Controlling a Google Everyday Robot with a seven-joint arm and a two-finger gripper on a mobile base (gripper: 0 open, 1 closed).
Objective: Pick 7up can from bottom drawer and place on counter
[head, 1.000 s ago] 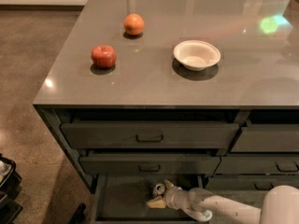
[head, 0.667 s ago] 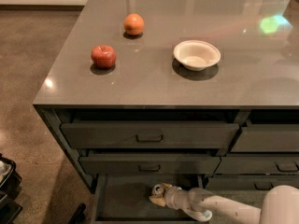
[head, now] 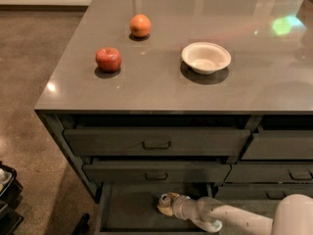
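The 7up can [head: 167, 198] stands in the open bottom drawer [head: 128, 210], near the middle of its dark floor, with its silvery top showing. My gripper [head: 165, 207] reaches into the drawer from the lower right and sits right at the can, touching or wrapping its near side. The white arm [head: 230, 218] runs back to the lower right corner. The counter [head: 161, 89] lies above, glossy grey-brown.
On the counter are a red apple [head: 108, 59], an orange [head: 140, 25] and a white bowl [head: 206, 58]. Two shut handled drawers [head: 156, 142] sit above the open one. More drawers are at the right. Brown floor lies at the left, with a dark object [head: 7, 199] at its lower edge.
The gripper has shifted slightly in against the can. The can and the things on the counter have stayed where they were.
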